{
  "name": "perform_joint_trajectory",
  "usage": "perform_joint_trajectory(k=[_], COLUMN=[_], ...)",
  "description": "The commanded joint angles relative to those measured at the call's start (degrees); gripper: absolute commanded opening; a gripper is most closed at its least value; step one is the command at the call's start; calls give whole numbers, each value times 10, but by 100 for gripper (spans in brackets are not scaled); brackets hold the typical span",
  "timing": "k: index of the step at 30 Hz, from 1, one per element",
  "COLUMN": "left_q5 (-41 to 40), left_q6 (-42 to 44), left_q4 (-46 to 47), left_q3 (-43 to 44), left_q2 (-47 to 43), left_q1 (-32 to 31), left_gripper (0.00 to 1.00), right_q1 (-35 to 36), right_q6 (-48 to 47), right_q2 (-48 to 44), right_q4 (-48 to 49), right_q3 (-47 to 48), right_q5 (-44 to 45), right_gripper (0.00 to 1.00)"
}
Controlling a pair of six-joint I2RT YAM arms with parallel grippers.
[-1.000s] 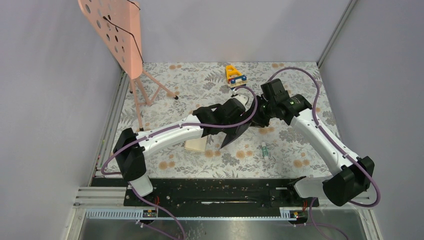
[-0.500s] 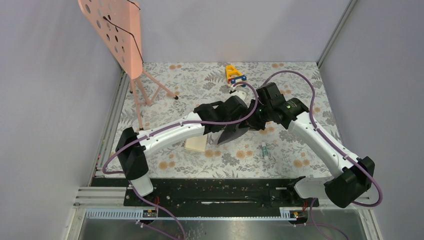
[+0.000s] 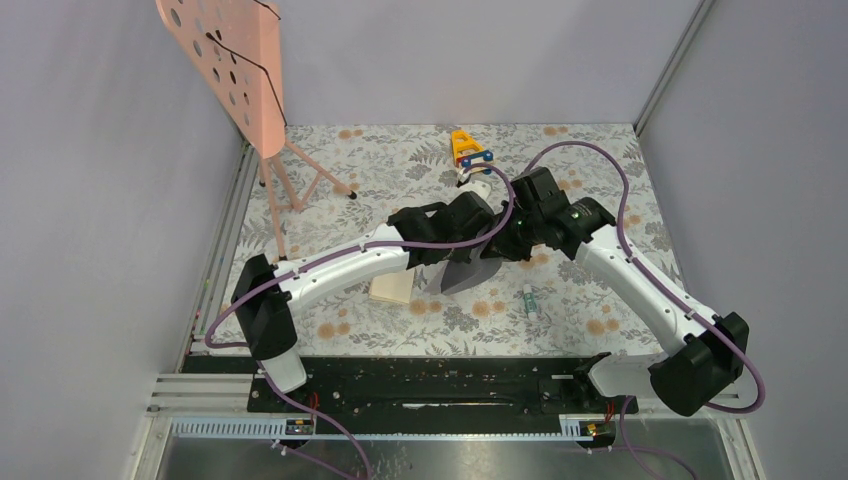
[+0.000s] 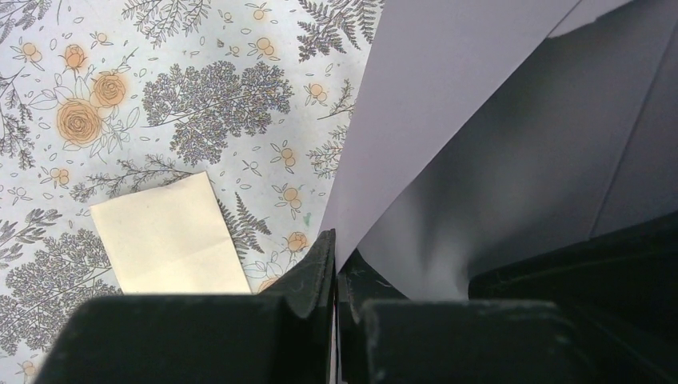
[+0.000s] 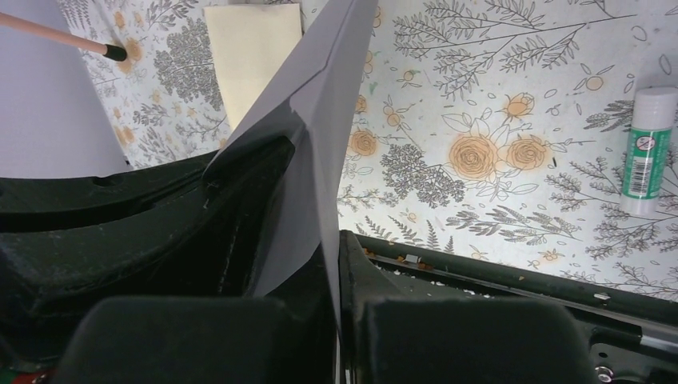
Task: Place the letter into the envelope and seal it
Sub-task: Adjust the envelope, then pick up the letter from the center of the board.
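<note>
The grey-lilac envelope (image 3: 461,276) hangs in the air over the middle of the floral table, held between both arms. My left gripper (image 4: 339,258) is shut on one edge of the envelope (image 4: 448,104). My right gripper (image 5: 339,250) is shut on another edge of the envelope (image 5: 320,120), close beside the left one. In the top view the two grippers, left (image 3: 472,246) and right (image 3: 498,246), meet just above the sheet. The letter (image 3: 392,290), a folded cream sheet, lies flat on the table below and left of the envelope, also visible as the letter (image 4: 172,236) and the letter (image 5: 252,48).
A glue stick (image 3: 529,301) lies on the table right of the envelope, seen too as the glue stick (image 5: 648,148). A pink perforated stand (image 3: 240,70) on thin legs is at the back left. A yellow toy (image 3: 470,150) sits at the back centre.
My right arm has stayed close beside the left gripper and its jaws have shut on the envelope. The envelope now hangs between both grippers.
</note>
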Motion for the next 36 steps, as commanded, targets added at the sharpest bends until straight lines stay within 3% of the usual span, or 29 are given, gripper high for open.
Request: perform_joint_trajectory(k=[1,14,36], left_q5=[14,155,318], left_q6=[-13,-17,-46], left_q4=[10,51,73], left_q3=[24,28,-13], left_q2=[-18,25,-58], left_q1=[-1,1,28], left_gripper=[0,18,25], right_q1=[4,4,3], right_q6=[-32,-133,-139], right_q2=[0,29,47], right_q4=[-28,-148,-152], right_q3=[12,61,54], right_q5=[53,99,104], right_gripper=[0,0,0])
